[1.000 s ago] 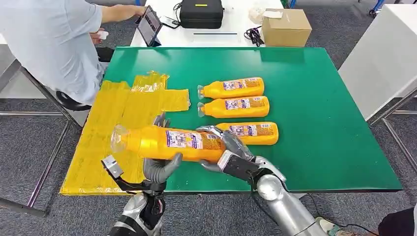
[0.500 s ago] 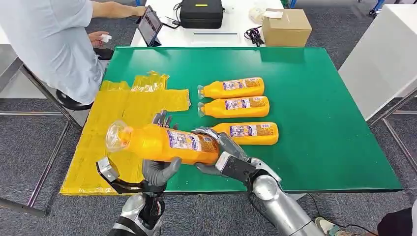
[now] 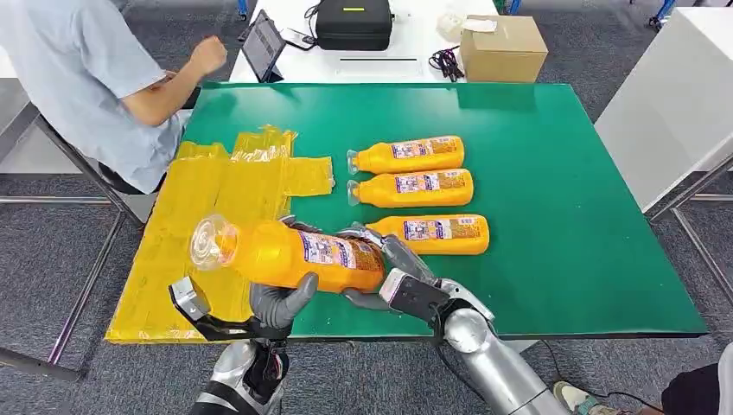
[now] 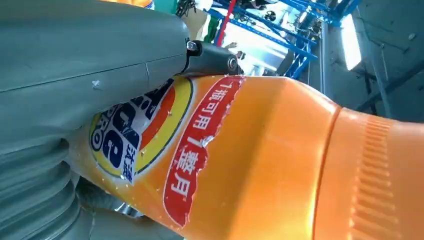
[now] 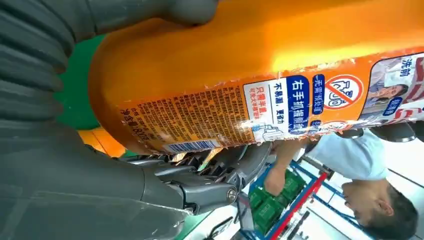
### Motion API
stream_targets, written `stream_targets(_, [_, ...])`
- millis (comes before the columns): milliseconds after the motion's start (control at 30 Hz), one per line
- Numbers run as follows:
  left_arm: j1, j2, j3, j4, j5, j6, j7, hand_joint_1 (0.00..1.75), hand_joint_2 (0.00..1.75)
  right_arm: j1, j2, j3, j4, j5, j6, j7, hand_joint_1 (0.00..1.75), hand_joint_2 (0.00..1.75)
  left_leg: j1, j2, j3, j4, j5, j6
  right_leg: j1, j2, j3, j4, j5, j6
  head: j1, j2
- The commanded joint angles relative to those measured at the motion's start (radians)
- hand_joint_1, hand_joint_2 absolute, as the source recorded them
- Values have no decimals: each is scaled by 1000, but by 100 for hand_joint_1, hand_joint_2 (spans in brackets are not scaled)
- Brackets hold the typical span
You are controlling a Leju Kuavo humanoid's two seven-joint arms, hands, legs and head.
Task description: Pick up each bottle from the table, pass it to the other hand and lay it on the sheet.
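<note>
An orange bottle (image 3: 285,253) with a clear cap hangs lying on its side above the table's near edge, cap end towards the yellow sheet (image 3: 216,199). My left hand (image 3: 281,298) grips its middle from below. My right hand (image 3: 393,268) holds its base end. Close up, the left hand's thumb (image 4: 90,60) presses on the bottle (image 4: 280,160) label. The right hand (image 5: 75,175) wraps the bottle (image 5: 250,65) base, thumb on one side and fingers on the other. Three more orange bottles (image 3: 406,156) (image 3: 413,188) (image 3: 436,233) lie side by side on the green table (image 3: 562,216).
A person (image 3: 78,78) sits at the table's far left corner beside the sheet, with one arm raised. Behind the green table a white table holds a tablet (image 3: 262,45), a black case (image 3: 353,23) and a cardboard box (image 3: 503,47). A white cabinet (image 3: 683,95) stands to the right.
The held bottle has shifted slightly left towards the sheet, its cap end turning up towards the camera, with both hands following. The person's arm has drawn back from the tablet and lifted.
</note>
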Motion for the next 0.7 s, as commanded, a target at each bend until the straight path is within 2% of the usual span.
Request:
stream_targets(33, [-17,-3,4,33,-24,12,-19,175,175,-19,4,1,81,2,0,10,175,175,2,1,4,1,-2,-2,2,1,4,-1,-1,-3,0,0])
stream_targets(200, [-19,0,-12,44,-38,23,-19,175,175,-5,2,-5,68,-2,3,11,175,175,2,0,3,0,-2,-2,2,-1,4,-1,-1,-3,0,0])
stream_targets(233, [-22,1,-18,57,-40,35,-19,175,175,4,0,-10,60,-5,4,12,166,175,1,0,2,0,-1,-1,1,0,2,-1,-1,-2,0,0])
stream_targets(267, [-21,2,-22,53,-49,57,-19,175,175,10,-1,-15,58,-4,2,12,145,175,2,1,4,1,-2,-2,2,0,4,-1,-1,-3,0,0])
stream_targets(300, [-23,4,-26,61,-48,71,-19,175,175,16,-1,-22,59,-8,2,15,38,175,1,0,3,-1,-1,-2,1,-1,3,-1,-1,-2,0,0])
stream_targets(333, [-27,9,-36,66,-58,110,-19,175,175,27,1,-32,60,-8,-2,16,0,175,2,0,4,0,-2,-2,2,-1,5,-2,-1,-3,0,0])
stream_targets(500, [3,55,-92,-19,-178,283,-19,175,175,97,0,-83,34,59,-98,8,0,175,1,-1,3,0,-1,-2,2,-2,4,-1,-1,-2,0,0])
stream_targets(700, [53,97,-122,-81,-98,247,-19,175,175,151,5,-129,0,73,-134,11,0,175,2,2,4,0,-2,-3,2,1,4,-1,-1,-3,0,0])
